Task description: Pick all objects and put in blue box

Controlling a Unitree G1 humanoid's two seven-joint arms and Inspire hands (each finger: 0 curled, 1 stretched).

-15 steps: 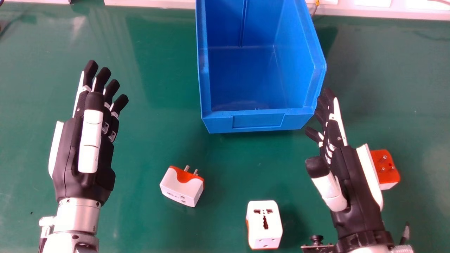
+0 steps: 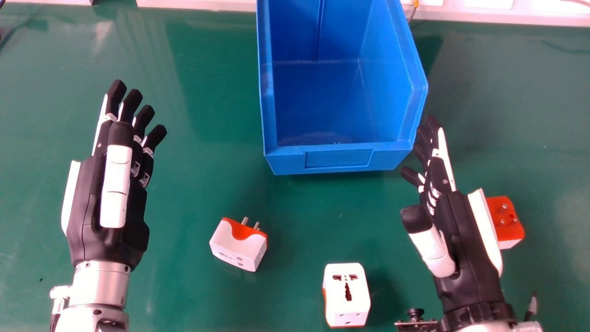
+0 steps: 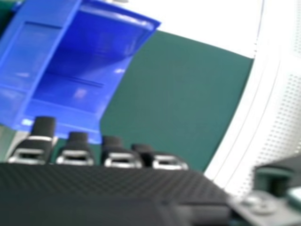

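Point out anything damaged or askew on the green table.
Nothing looks damaged. One adapter sits slanted, pins pointing toward the blue box, but no spill or breakage shows around it.

Green tabletop (image 2: 198,193), white ledge (image 2: 502,16) along far edge, cable (image 2: 413,13).

2 views of blue box (image 2: 288,162): high, downward; outward from right hand (image 2: 463,235)
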